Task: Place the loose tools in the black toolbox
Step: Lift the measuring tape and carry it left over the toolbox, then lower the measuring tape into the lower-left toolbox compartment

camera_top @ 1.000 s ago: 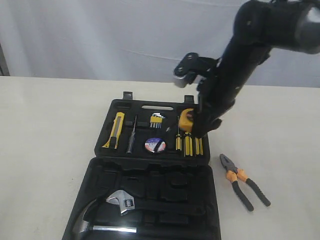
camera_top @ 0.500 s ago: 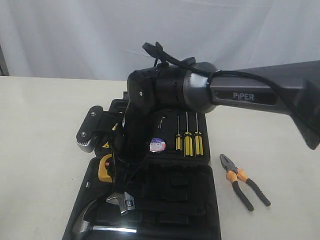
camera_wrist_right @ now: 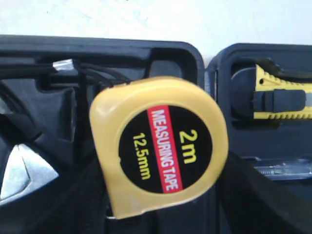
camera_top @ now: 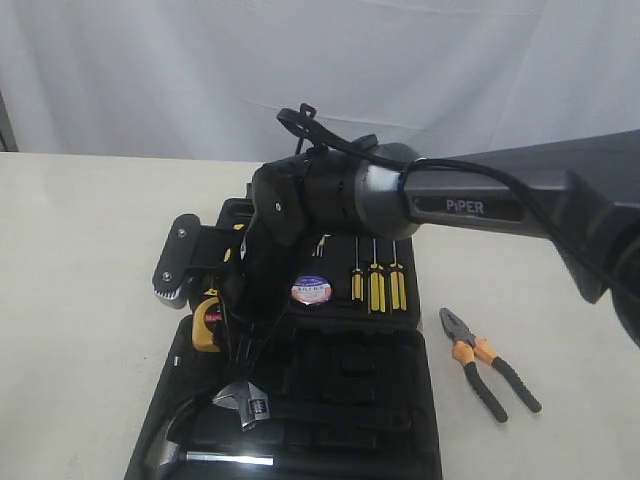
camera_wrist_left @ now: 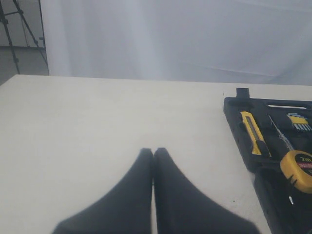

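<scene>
Right wrist view: tool (camera_wrist_right: 165, 202) grips yellow tape measure (camera_wrist_right: 158, 146).

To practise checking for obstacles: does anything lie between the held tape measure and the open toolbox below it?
Nothing visible does. The right gripper holds the tape measure over the toolbox's bare moulded tray. The wrench and knife lie off to the sides.

Robot test lab, white curtain backdrop (camera_top: 150, 70), tripod (camera_wrist_left: 28, 24), plain cream table (camera_top: 80, 250)
</scene>
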{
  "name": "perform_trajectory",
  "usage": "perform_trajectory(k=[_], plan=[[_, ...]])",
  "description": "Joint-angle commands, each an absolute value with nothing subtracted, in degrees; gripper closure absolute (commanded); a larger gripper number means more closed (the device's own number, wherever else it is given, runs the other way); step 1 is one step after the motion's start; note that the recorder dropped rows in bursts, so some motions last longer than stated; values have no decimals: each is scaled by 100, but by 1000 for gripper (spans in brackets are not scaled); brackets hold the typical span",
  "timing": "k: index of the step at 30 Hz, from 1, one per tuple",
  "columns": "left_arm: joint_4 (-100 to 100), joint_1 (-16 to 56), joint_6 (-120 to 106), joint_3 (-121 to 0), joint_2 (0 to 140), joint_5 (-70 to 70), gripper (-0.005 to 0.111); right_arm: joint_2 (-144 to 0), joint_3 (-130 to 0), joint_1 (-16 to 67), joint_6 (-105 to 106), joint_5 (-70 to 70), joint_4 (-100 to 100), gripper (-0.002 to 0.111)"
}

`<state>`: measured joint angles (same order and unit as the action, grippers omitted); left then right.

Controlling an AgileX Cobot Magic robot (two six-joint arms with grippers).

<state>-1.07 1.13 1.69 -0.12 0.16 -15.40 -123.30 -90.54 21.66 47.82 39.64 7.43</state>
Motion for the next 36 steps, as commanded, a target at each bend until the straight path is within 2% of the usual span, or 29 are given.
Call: perform_trajectory(k=[1,19,21,25,27,33,36], plan=[[-121,125,180,0,0,-1537,107,-12306,-9057,2212,4909,3926,739,81],[-121,125,180,0,0,-1537,107,-12509,-9057,2378,4690,3689,714,80],[-121,125,180,0,0,-1537,107,-12509,-9057,2378,4625,3674,714,75],[-121,125,180,0,0,-1537,107,-12509,-9057,2378,4625,3804,714,55],[-121,125,180,0,0,-1537,107,-12509,-9057,2378,4625,3887,714,49],[-121,125,180,0,0,-1537,107,-12509,-9057,2435,4625,4065,733,48],[-121,125,180,0,0,-1537,107,-12509,-9057,2435,4614,4111,733,43]])
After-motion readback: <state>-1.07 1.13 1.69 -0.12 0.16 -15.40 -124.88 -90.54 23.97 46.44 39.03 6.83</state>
